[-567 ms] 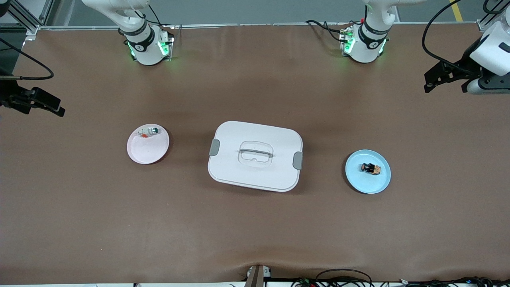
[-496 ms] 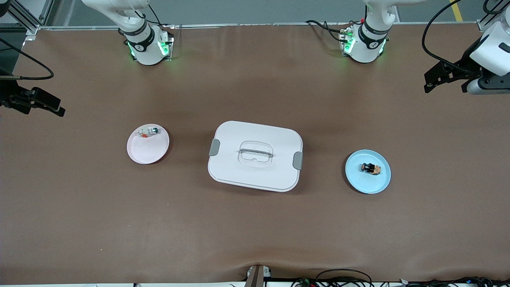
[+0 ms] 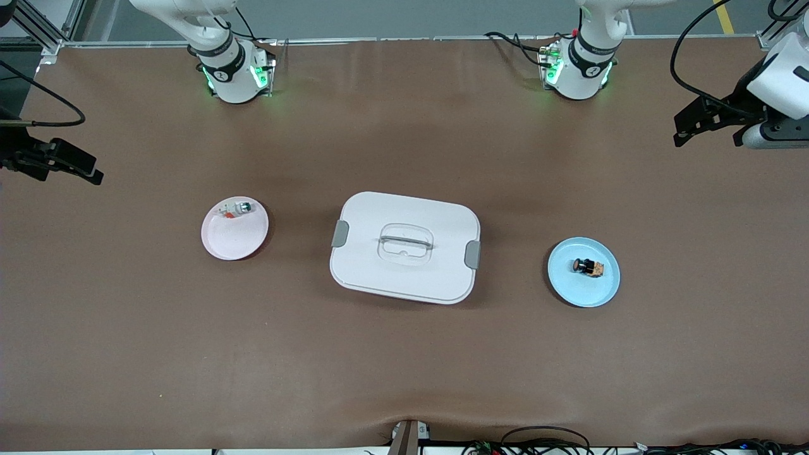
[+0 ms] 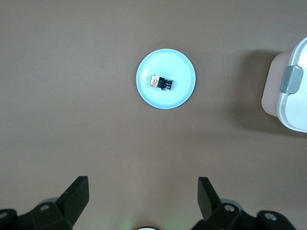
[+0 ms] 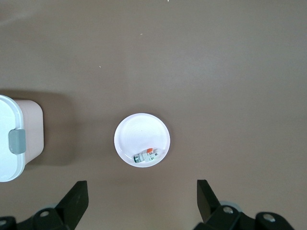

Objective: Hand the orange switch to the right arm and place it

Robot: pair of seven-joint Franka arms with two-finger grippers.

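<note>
I find the orange switch lying on its side on the blue plate, toward my left arm's end of the table. Its dark cap points toward the white lidded box. Nothing touches it.

My left gripper hangs high over bare table between my left base and the blue plate. Its fingers are spread wide and carry nothing. From my left wrist, the switch sits near the middle of the plate, with a corner of the box at the frame's edge.

My right gripper hangs over bare table at the right arm's end. Its fingers are likewise spread wide and carry nothing. My right arm waits.

Below it stands the pink plate, with a whitish switch lying near its rim on the side toward my bases. My right wrist shows that plate and its switch, and an end of the box with a grey latch.

The box stands closed at mid-table between the two plates, well apart from each. A handle is recessed in its lid.
</note>
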